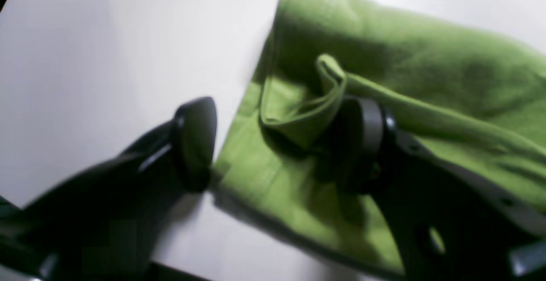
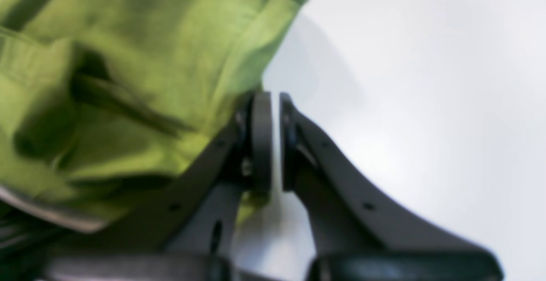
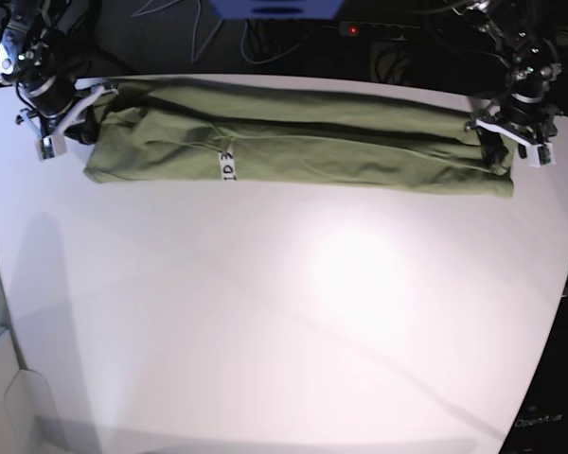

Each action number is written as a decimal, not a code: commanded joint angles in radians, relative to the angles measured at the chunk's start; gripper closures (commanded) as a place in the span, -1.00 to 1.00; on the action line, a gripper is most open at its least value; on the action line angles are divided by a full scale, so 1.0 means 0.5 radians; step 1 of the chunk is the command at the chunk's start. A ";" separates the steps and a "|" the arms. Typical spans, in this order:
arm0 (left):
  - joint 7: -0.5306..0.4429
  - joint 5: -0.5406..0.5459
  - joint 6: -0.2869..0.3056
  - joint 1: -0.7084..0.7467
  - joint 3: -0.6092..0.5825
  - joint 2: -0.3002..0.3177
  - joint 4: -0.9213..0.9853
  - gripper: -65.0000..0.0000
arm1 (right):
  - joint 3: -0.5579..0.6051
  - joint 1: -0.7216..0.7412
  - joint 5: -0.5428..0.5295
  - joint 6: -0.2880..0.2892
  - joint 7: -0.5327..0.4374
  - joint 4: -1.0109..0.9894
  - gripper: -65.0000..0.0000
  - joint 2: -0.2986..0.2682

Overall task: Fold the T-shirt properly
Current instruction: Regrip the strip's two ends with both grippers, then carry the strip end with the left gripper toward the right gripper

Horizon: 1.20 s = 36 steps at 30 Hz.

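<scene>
The T-shirt [image 3: 293, 147] lies folded into a long band across the far side of the white table [image 3: 284, 312]. The left gripper [image 1: 273, 144] stands wide apart, straddling the cloth's hem. The right gripper [image 2: 275, 140] is closed, the shirt's edge beside its left finger; whether it pinches fabric is unclear.

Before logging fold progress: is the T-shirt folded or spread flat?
Folded: the T-shirt lies as a long narrow band across the table, layered edges stacked at its ends.

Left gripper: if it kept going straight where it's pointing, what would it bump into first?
Probably the T-shirt. The left gripper is open, one finger over the bare white table, the other at a folded-up hem. Depth is unclear.
</scene>
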<state>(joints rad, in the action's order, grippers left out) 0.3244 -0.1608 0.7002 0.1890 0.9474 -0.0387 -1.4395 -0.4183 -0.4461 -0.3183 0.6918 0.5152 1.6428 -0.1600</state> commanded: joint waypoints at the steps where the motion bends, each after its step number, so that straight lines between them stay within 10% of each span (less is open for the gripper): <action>1: 0.074 -0.067 -0.004 0.004 0.000 0.005 -0.001 -0.23 | -0.009 0.004 -0.022 0.013 -0.044 0.012 0.95 -0.022; 14: 0.074 -0.064 -0.004 0.001 -0.006 -0.028 0.008 -0.20 | 0.034 0.016 -0.018 0.013 -0.047 -0.031 0.95 -0.031; 23: 0.077 -0.064 -0.004 0.001 -0.080 -0.056 0.008 1.00 | 0.049 0.007 -0.018 0.013 -0.047 -0.031 0.95 -0.031; 36: 0.077 -0.082 -0.004 0.019 -0.074 -0.225 -0.547 0.95 | 0.053 0.010 0.150 0.013 -0.050 -0.031 0.96 -0.010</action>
<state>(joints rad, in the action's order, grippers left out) 0.3973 -0.2207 0.6979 0.2111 0.9157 -0.1574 -1.6882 -0.3901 -0.4397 -0.2527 0.6910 0.4885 1.6142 -0.1585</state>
